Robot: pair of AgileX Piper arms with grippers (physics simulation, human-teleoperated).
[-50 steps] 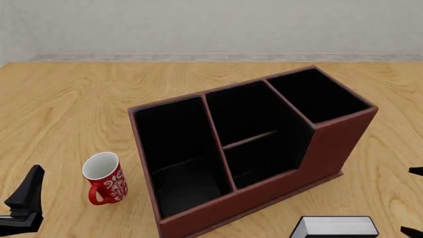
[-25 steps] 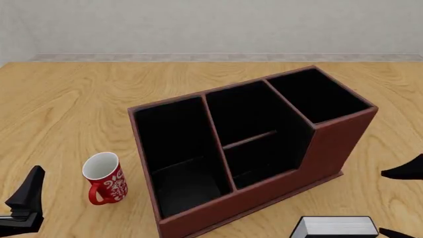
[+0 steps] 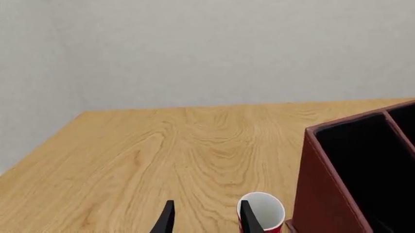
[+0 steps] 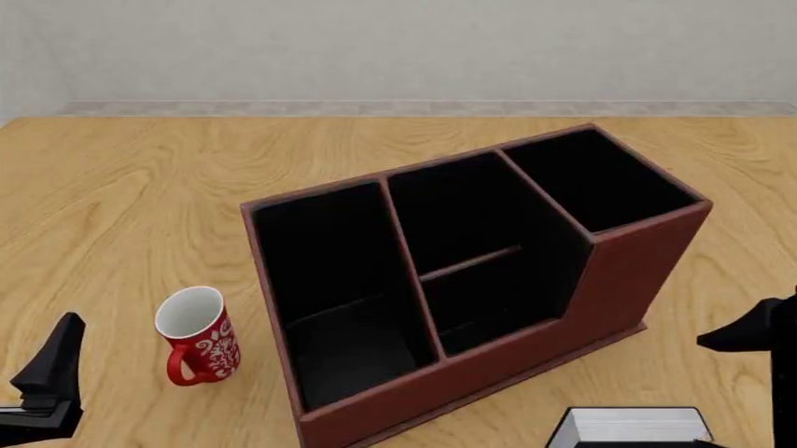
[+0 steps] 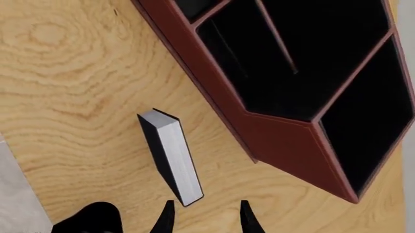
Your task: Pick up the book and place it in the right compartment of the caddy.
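Note:
The black book with white page edges lies on the table at the near edge, in front of the caddy's right end; the right wrist view shows the book just ahead of my fingertips. The reddish-brown caddy stands mid-table, with its tall right compartment empty. That compartment and the caddy wall also show in the right wrist view. My right gripper hangs open above the book's right side, not touching it. My left gripper rests open at the near left.
A red mug with a white pattern stands left of the caddy, close to my left gripper; the mug sits just beyond one fingertip in the left wrist view, beside the caddy's end wall. Bare wooden table stretches to the far wall.
My right gripper has moved leftward from the right edge toward the book. The left gripper, book, mug and caddy have not moved.

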